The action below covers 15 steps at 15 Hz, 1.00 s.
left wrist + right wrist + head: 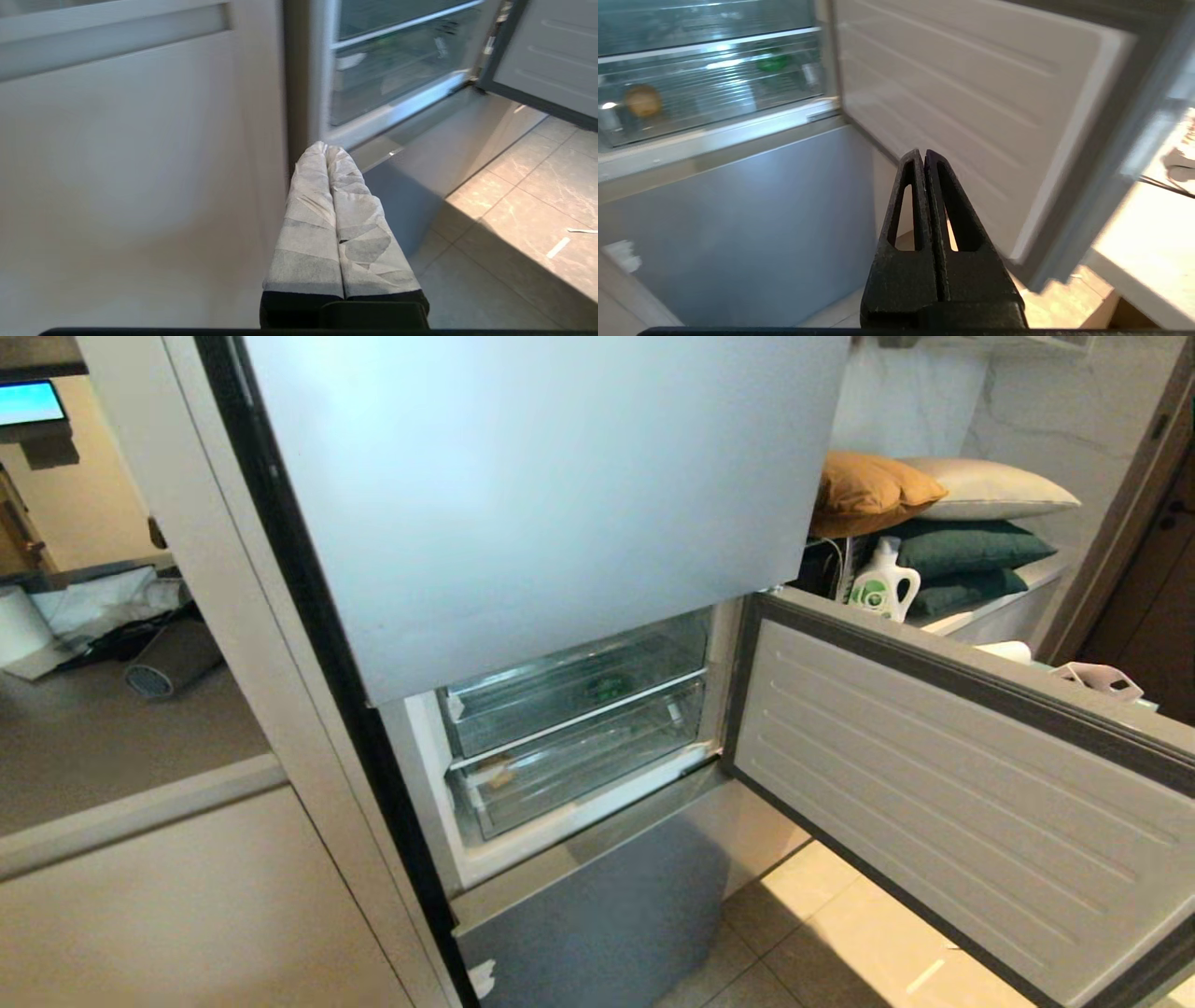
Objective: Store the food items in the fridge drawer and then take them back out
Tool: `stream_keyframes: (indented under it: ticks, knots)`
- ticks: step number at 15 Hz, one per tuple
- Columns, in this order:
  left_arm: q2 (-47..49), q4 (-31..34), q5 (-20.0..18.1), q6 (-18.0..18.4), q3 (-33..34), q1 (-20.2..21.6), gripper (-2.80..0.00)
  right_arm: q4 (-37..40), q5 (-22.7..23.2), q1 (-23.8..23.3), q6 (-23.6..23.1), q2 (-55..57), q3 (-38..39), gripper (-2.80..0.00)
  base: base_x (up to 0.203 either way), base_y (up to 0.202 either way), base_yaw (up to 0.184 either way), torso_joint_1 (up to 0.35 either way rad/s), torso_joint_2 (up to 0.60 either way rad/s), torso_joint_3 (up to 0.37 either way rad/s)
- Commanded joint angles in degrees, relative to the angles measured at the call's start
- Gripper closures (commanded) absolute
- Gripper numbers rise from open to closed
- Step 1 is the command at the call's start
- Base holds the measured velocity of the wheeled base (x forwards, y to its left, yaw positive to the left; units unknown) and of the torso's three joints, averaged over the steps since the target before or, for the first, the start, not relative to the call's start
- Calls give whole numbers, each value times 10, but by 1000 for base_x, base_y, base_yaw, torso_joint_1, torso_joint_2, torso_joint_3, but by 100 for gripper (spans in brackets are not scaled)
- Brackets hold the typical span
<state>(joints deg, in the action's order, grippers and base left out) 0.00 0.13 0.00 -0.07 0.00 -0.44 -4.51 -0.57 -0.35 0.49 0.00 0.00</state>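
Both claws clenched and empty, left claw [327, 151], right claw [922, 156]. Pepper [773, 62] and potato [643, 99] sit inside the shut fridge drawers [579, 756]. Risk: the swung-out door [962, 775] crowding the right arm's reach.

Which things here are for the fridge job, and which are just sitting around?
For the job:
- green pepper in the clear drawer
- brown potato in the drawer too
- clear drawer, pushed in
- open fridge door

Just lying about:
- pillows
- white bottle
- paper roll
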Motion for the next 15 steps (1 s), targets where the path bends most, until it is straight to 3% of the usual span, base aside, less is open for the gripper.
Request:
stream_keyframes:
  ticks: [1,5,12,15]
  knots:
    - [1,0,0,0,0,0,0,-1,0,0,0,-1,18,0,0,-193,1,2,7,7]
    - [1,0,0,-1,0,0,0,-1,0,0,0,-1,18,0,0,-170,0,1,1,1]
    - [1,0,0,-1,0,0,0,-1,-1,0,4,-1,18,0,-7,0,0,2,2,0]
    - [1,0,0,-1,0,0,0,-1,0,0,4,-1,18,0,-180,0,3,0,2,0]
